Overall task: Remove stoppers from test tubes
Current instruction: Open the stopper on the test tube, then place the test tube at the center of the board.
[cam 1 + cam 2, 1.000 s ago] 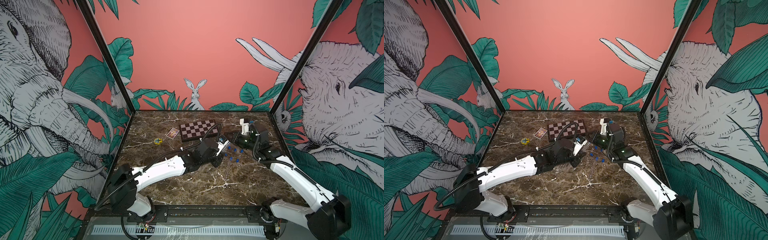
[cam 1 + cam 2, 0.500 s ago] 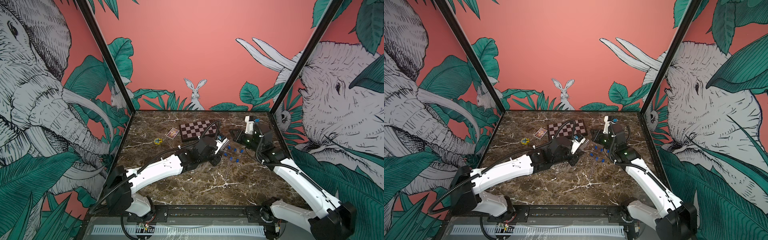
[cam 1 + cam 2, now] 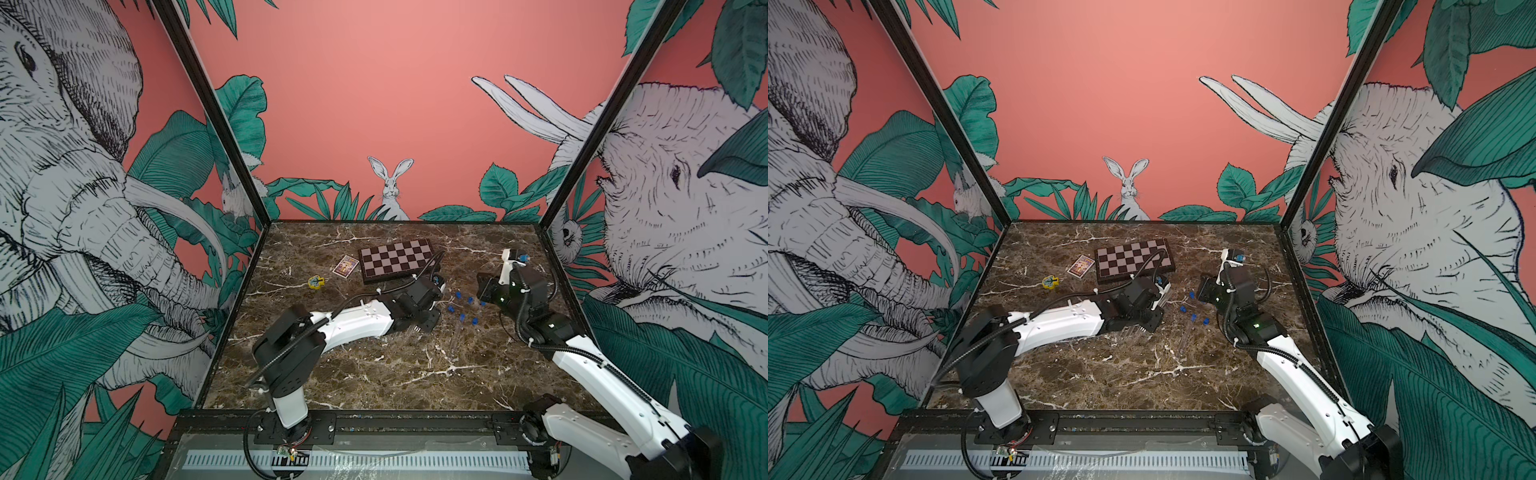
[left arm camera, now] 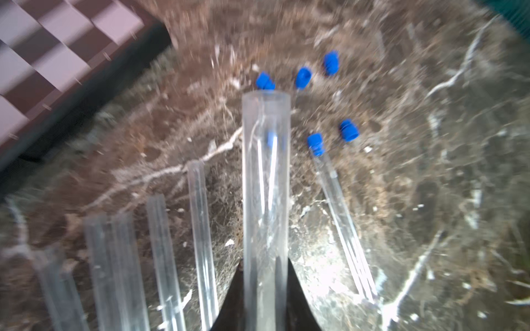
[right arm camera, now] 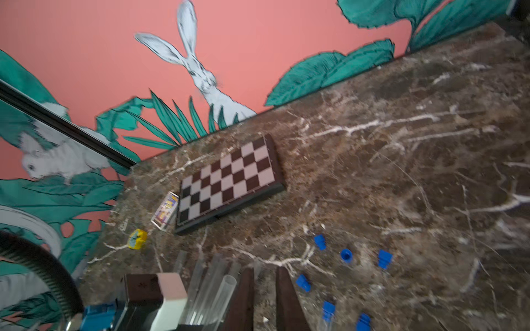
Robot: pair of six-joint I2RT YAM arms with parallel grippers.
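Over the table [image 3: 374,374], pinches an uncapped test tube [image 4: 265,186] with the left gripper [image 4: 264,262]. Shows the right gripper [image 5: 264,272] with jaws slightly apart; cannot tell whether pinching anything.

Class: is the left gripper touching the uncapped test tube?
Touching: the left wrist view shows the left gripper closed against both sides of the test tube.

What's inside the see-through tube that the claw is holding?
The tube looks empty, its mouth uncapped. The blue stopper showing through it seems to lie on the table behind. The left claw covers the tube's bottom end.
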